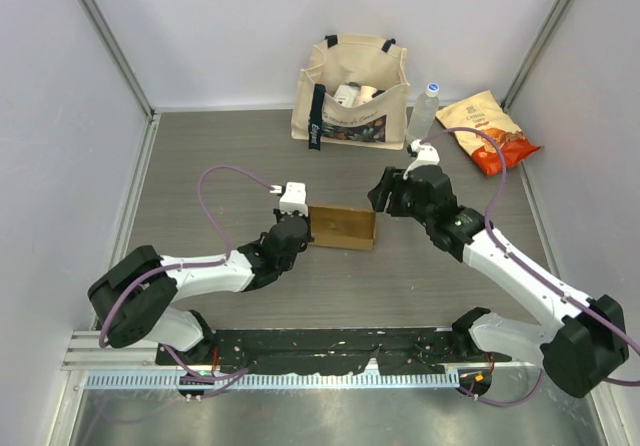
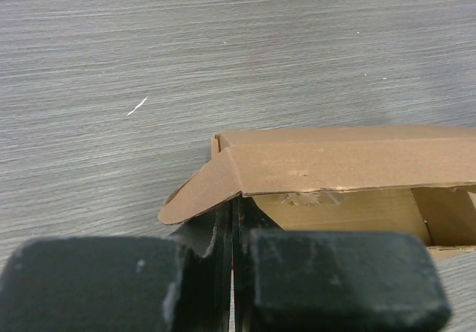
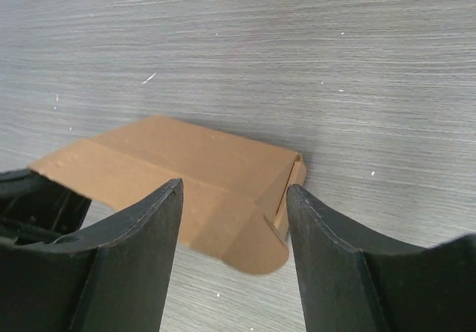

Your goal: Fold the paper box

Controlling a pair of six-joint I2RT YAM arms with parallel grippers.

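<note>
Wrist views: left tool (image 2: pixel 234 228) shut against the paper box (image 2: pixel 342 161); right tool (image 3: pixel 234 190) open, empty, over its other end; best press that flap squarely along its crease.

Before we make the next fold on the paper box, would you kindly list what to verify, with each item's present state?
1. Left gripper shut at the left-arm end of the paper box: ok.
2. Cardboard really pinched between its fingers: cannot tell; the rounded flap hides the tips.
3. Right gripper open, holding nothing: ok.
4. Box fully closed: not ok; its inside shows in the left wrist view and the rounded flap sticks out untucked.
5. Tote bag, bottle and snack packet well away from the box: ok.
</note>
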